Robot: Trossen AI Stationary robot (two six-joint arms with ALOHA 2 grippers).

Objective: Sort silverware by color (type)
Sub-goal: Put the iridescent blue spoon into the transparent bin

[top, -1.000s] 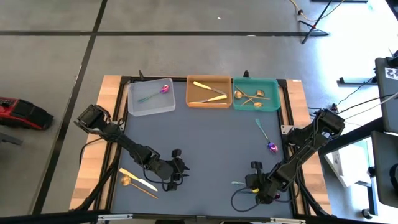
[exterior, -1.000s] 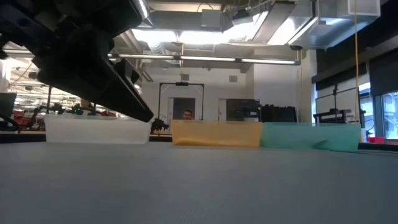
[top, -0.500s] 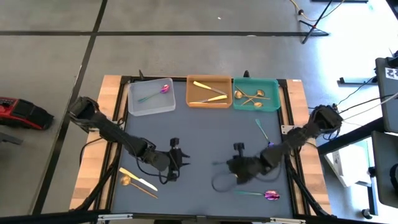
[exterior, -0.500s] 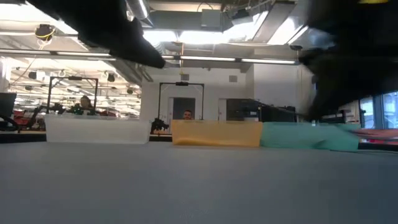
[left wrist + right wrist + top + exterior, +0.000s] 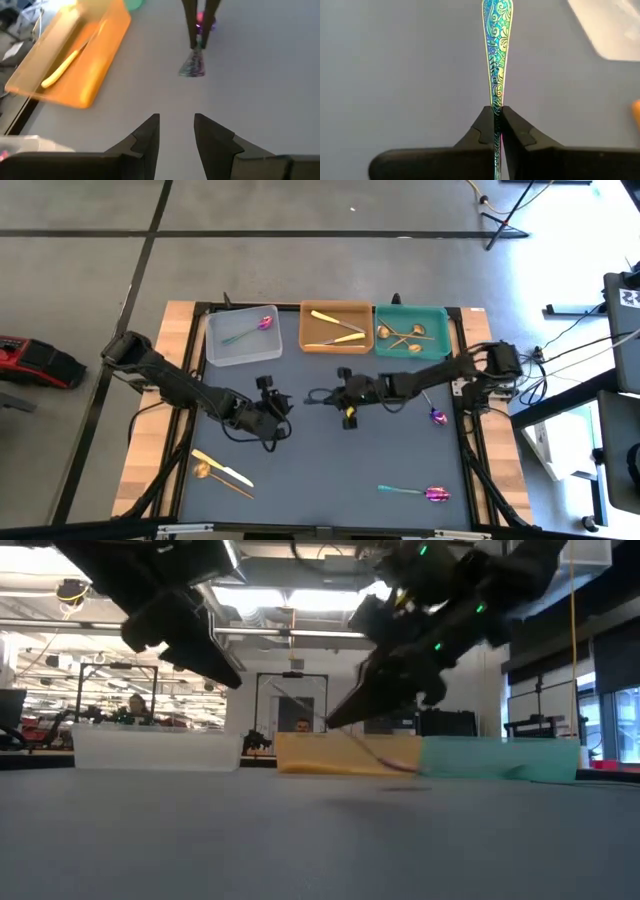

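Note:
My right gripper (image 5: pixel 328 396) hangs over the middle of the table, shut on an iridescent purple-teal utensil (image 5: pixel 314 396). My left gripper (image 5: pixel 280 408) stands open just left of it, nothing between its fingers (image 5: pixel 176 131). The clear tray (image 5: pixel 215 350) holds one iridescent spoon (image 5: pixel 252 328). Pale gold pieces (image 5: pixel 335 327) lie in the orange tray (image 5: pixel 308 345), and copper-gold spoons (image 5: pixel 403 335) in the teal tray (image 5: pixel 440 348). Loose on the mat are a gold knife and spoon (image 5: pixel 222 470) and two iridescent pieces (image 5: pixel 434 416), (image 5: pixel 418 492). My right gripper pinches the utensil's slim handle (image 5: pixel 496 97) between its two fingertips (image 5: pixel 485 122). The fingers slant down from the table's right side. The patterned wide handle end (image 5: pixel 497 30) sticks out past the fingertips. The utensil (image 5: pixel 385 758) is tilted and hangs clear of the mat.
The three trays stand in a row along the table's far edge. A wide stretch of bare grey mat (image 5: pixel 330 470) lies between the arms and the near edge. The low view shows a person far off in the room behind the trays.
My right gripper has swept from the table's near right corner toward the far left, to the middle of the table, and has turned about. It carries the iridescent utensil clear of the mat. My left gripper has risen and gone toward the far edge.

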